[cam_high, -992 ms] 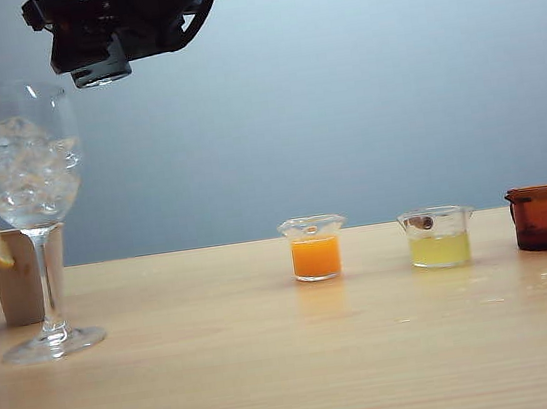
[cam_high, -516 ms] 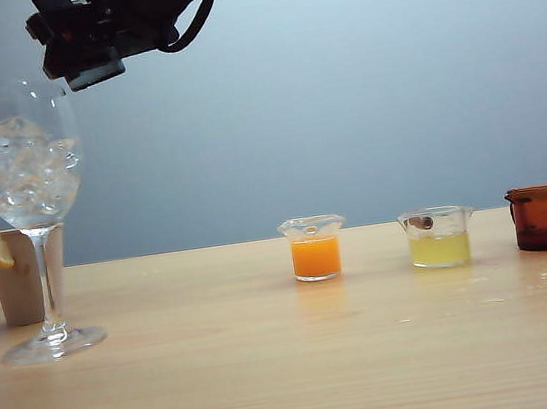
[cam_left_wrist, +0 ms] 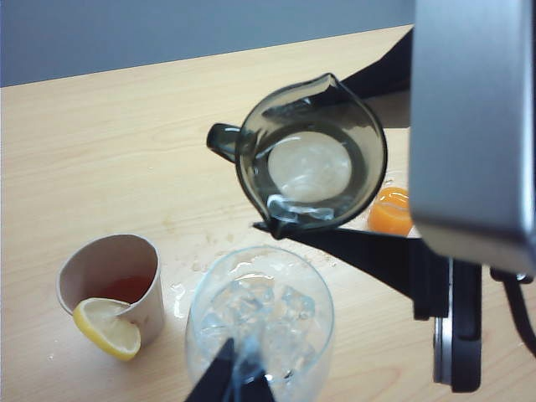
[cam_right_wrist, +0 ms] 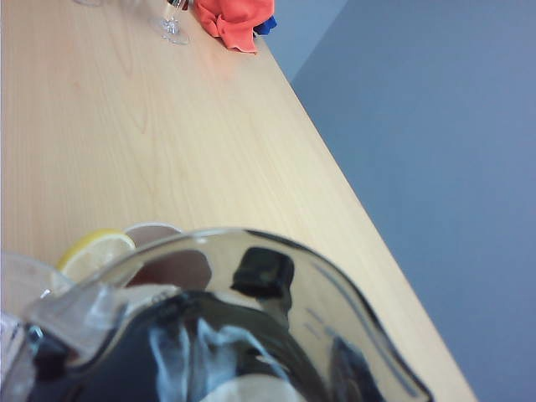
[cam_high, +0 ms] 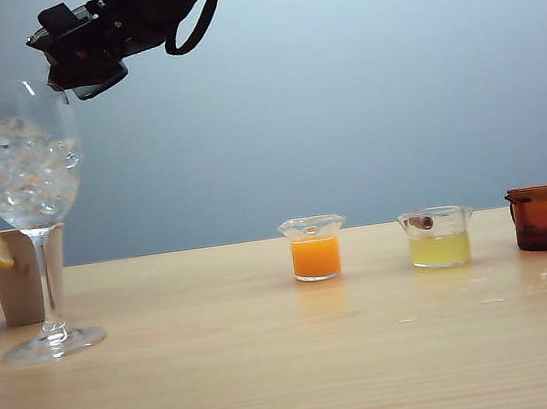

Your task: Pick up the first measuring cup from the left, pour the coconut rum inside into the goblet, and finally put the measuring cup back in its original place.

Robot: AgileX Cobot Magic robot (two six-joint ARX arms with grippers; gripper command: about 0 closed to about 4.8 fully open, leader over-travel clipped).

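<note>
The right gripper [cam_left_wrist: 314,222] is closed on the first measuring cup [cam_left_wrist: 310,163], its dark fingers clamped on opposite sides of the smoky grey-green wall, and it holds the cup in the air just above and beside the goblet [cam_left_wrist: 260,322]. The cup is tipped toward the goblet's rim — a pose that makes sense only for pouring — and the coconut rum [cam_left_wrist: 308,166] sits as a clear pool inside it; whether any is leaving the lip, I cannot tell. From the exterior view the same gripper [cam_high: 83,58] hangs high over the goblet [cam_high: 26,166], whose bowl is packed with ice.

Below the held cup, on the far side of the goblet from the gripper, stands a beige cup [cam_left_wrist: 113,280] with a lemon wedge [cam_left_wrist: 105,328] on its rim.

The left gripper [cam_left_wrist: 234,381] hovers directly above the goblet's mouth, well clear of the pouring hand; only its dark fingertips show, and it is closed on nothing.
</note>
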